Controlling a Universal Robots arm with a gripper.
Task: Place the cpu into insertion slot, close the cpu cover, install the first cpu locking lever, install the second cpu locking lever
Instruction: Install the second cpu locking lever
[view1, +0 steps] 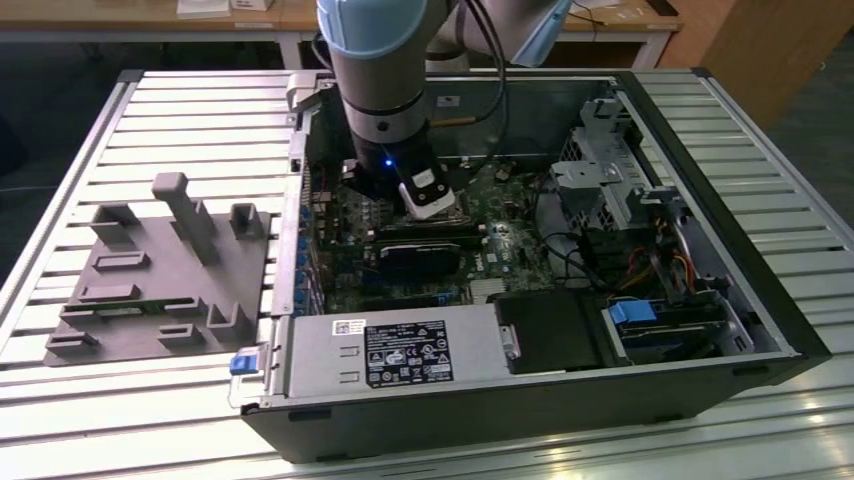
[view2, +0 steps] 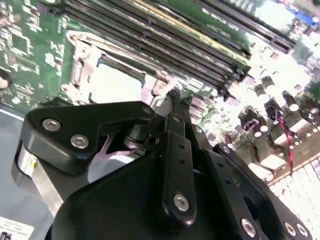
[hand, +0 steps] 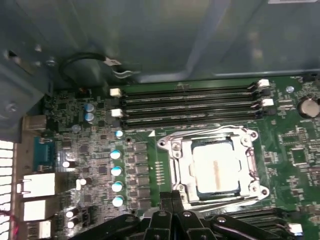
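The cpu (hand: 217, 169) sits in the insertion slot (hand: 182, 175) on the green motherboard (hand: 100, 165), the cpu cover (hand: 250, 150) lying closed around its pale top. My end effector (hand: 172, 197) hangs just beside the socket's edge, on the side toward the case's rear ports, fingers pressed together and gripping nothing. The computer case (view1: 534, 400) rests on the slatted tabletop (view1: 174, 120).

Exterior view looks down on the open computer case (view1: 534, 400) (both wrist views close over its motherboard (hand: 100, 165)).
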